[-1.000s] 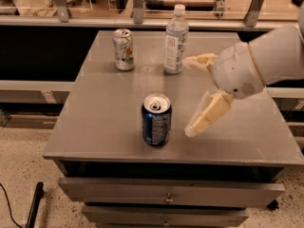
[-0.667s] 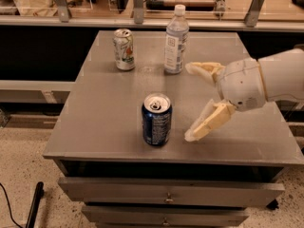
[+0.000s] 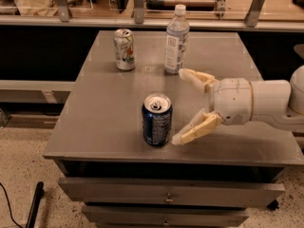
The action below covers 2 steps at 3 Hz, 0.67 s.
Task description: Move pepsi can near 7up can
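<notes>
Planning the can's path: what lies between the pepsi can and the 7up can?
Camera view: only bare table between the pepsi can and the 7up can. The open end effector is beside the pepsi can.

The white arm (image 3: 273,101) comes in from the right edge of the bench (image 3: 109,127) and lies nearly level above its top, pointing to the left. The thick round wrist (image 3: 232,101) is over the right half of the bench, closer to the front edge than to the back one. The gripper (image 3: 179,107) faces left, toward the middle of the bench. Its two pale yellow fingers (image 3: 197,129) are spread wide apart, one toward the back edge and one toward the front edge, and they hold nothing.
</notes>
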Motion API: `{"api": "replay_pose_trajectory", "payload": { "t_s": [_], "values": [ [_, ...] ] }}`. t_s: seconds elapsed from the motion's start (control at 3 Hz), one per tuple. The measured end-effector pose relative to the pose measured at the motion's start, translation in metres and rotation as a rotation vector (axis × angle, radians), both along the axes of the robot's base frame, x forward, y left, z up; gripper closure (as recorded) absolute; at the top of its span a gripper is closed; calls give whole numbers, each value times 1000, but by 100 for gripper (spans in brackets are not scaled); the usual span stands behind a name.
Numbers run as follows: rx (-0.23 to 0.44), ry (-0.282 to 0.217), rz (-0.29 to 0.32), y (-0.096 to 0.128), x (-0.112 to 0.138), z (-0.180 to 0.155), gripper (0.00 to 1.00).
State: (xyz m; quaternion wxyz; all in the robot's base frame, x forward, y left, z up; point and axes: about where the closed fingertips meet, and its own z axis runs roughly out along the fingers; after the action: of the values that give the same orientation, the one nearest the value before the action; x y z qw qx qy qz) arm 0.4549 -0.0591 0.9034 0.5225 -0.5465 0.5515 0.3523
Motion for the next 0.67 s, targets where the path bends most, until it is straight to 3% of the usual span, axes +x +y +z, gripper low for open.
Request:
{"api": "replay_pose_trajectory", "payload": {
  "t_s": [0.67],
  "values": [
    [97,33,106,43,-14,-6,0]
  ]
}}
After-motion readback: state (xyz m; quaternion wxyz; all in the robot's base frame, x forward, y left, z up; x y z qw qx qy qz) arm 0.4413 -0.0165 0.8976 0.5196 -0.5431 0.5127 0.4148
